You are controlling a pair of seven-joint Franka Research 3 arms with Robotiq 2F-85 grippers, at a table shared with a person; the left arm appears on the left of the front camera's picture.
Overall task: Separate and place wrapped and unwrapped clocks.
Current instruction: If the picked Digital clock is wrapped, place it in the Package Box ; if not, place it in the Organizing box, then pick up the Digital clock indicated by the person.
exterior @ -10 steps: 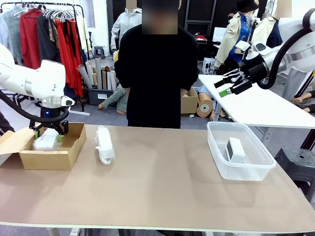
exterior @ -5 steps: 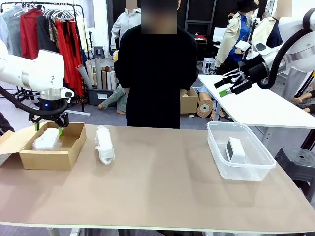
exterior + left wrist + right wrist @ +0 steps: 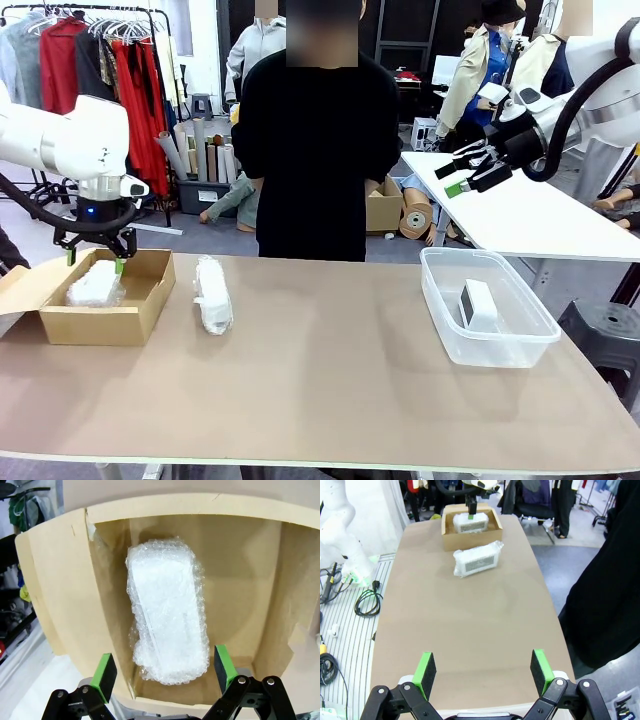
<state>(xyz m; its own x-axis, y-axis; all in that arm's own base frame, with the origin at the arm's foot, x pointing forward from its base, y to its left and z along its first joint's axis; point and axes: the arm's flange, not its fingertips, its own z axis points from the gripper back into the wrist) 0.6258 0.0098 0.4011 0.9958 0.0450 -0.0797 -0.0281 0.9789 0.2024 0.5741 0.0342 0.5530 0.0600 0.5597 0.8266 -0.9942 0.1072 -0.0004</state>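
Two bubble-wrap bundles and one bare clock sit along the counter [image 3: 330, 380]. The fat oval bundle [image 3: 95, 283] lies inside the cardboard box [image 3: 95, 325], stretched lengthwise on its floor, and brown board shows around it on every side. The left pincer [image 3: 95, 260] hangs just above the open top of the box and over that bundle, pointing down. Its fingers are spread wide. In the left wrist view the green pads [image 3: 105, 670] stand to either side of the bundle's width, clear of the wrap, and the pincer grips nothing.

The slimmer roll [image 3: 212, 293] lies on the bare counter just beside the box, on the side facing the middle of the counter. It does not touch the box wall, and its long axis runs from front to back.

The bare white clock [image 3: 478, 303] is well apart from the box, at the opposite end of the counter, inside a clear plastic tub [image 3: 505, 352]. I cannot tell whether it lies flat or leans there.

The right pincer [image 3: 452, 180] is raised high and far from the box, above and beyond the tub's end of the counter. It is spread wide and empty. Its wrist view looks down the length of the counter towards the box at the far end, with the roll in front of it.

A person [image 3: 315, 150] in a dark top stands at the far edge of the counter, past the roll as seen from the box.
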